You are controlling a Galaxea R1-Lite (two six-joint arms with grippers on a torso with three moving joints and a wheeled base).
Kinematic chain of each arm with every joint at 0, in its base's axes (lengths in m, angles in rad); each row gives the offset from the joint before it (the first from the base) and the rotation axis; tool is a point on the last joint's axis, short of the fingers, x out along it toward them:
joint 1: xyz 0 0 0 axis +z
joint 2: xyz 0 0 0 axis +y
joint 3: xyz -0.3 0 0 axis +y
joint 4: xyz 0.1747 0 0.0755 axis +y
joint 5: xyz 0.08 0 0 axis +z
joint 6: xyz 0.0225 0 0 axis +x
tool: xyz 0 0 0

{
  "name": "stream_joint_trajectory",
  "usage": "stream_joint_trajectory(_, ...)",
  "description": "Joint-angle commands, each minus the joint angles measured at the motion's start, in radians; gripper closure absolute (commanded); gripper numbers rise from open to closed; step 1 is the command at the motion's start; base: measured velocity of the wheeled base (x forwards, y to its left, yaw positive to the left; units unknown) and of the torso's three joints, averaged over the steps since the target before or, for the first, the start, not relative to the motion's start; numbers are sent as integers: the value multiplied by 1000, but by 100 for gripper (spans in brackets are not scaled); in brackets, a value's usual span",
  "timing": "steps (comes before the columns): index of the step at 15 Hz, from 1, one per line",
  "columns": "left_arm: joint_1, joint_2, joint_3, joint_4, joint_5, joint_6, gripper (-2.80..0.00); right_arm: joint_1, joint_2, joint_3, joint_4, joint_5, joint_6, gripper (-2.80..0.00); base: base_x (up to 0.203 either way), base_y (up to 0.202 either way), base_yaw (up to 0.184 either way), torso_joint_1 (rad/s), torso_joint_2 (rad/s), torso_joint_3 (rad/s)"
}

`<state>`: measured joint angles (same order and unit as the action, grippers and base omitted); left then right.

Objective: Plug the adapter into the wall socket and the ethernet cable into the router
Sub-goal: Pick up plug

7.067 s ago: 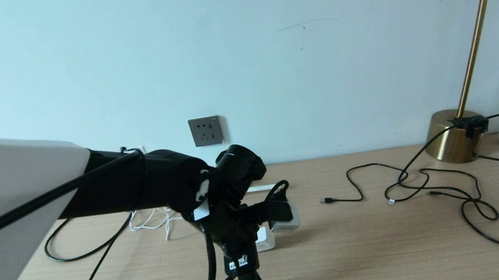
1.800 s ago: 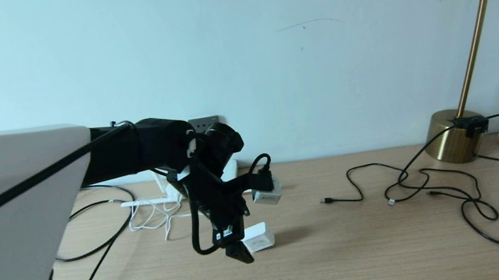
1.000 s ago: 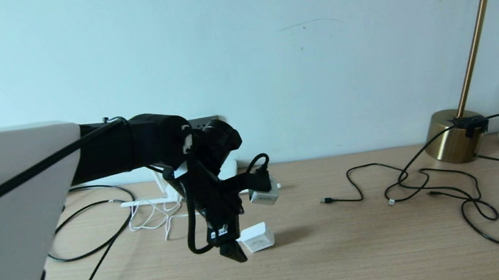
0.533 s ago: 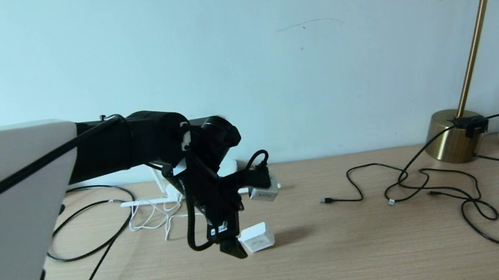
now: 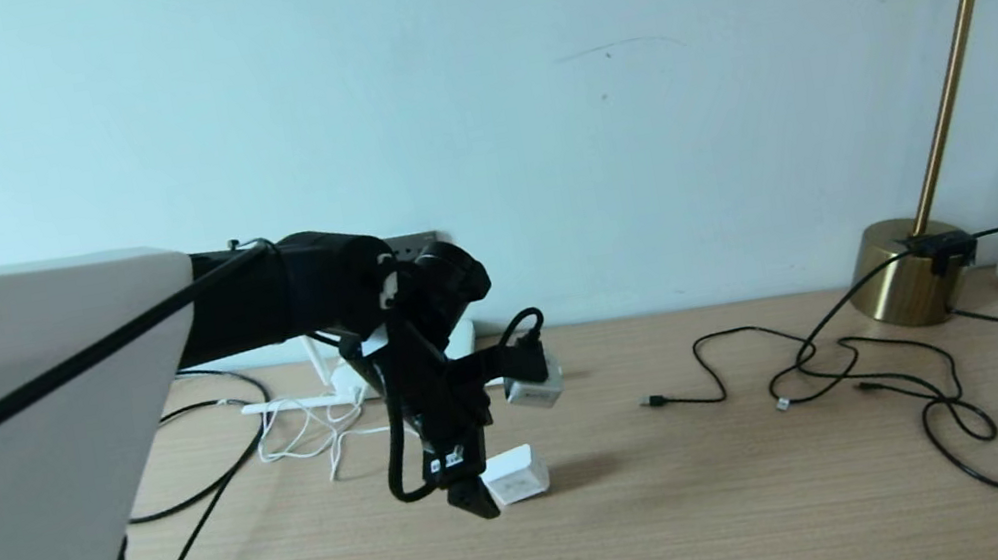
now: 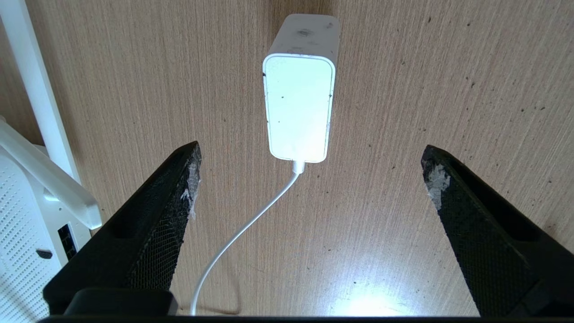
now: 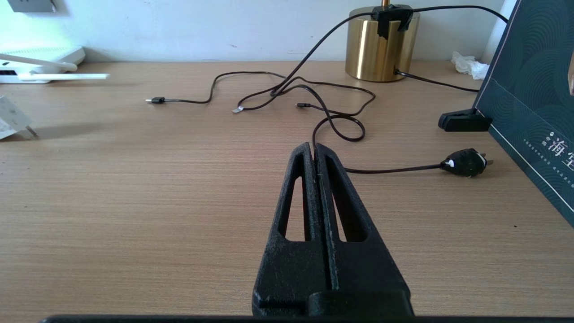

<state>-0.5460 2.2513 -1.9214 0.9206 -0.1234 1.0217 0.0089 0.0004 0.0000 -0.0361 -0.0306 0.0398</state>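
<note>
White adapter [image 6: 299, 96] lies loose on the wooden counter [image 5: 700, 510], cord [image 6: 242, 233] trailing back toward the wrist. Left end effector [image 6: 309, 179] hovers above it, fingers [image 6: 179, 179] spread wide to either side of the adapter and not touching it, nothing held. In the head view the adapter [image 5: 514, 476] sits right beside the lower fingertip of the left end effector [image 5: 496, 443].

Landmark: adapter. Router [image 5: 391, 364] lies behind it near the wall, mostly hidden by the left arm; its antenna [image 6: 38, 94] and ported edge show next to the adapter in the left wrist view. Wall socket [image 5: 409, 240] is on the wall above and behind the adapter, only its top edge visible past the arm. Ethernet cable [image 5: 189, 550] loops on the counter to the adapter's left; its plug end is not visible, so its connection cannot be confirmed.

Right end effector [image 7: 317, 154] is clenched and empty, parked low over the counter well to the adapter's right, near the thin black cables [image 5: 839, 375] and brass lamp base [image 5: 905, 283].

Progress estimate: early. Adapter not grasped, not in the socket. Remaining: grasp, lift, insert in socket, then the ethernet step.
</note>
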Motion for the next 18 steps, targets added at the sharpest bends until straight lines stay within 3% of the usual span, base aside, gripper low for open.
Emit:
stream_joint_trajectory(1,0,16,-1,4,-1,6,-280,0,0,11,-1,0,0,0,0,0,0,0,0,0)
stream_joint_trajectory(5,-2,16,-1,7,-1,30,-280,0,0,11,-1,0,0,0,0,0,0,0,0,0)
stream_joint_trajectory(6,-2,16,-1,7,-1,37,0,0,0,11,-1,0,0,0,0,0,0,0,0,0)
stream_joint_trajectory(18,0,5,-1,9,1,38,0,0,0,11,-1,0,0,0,0,0,0,0,0,0)
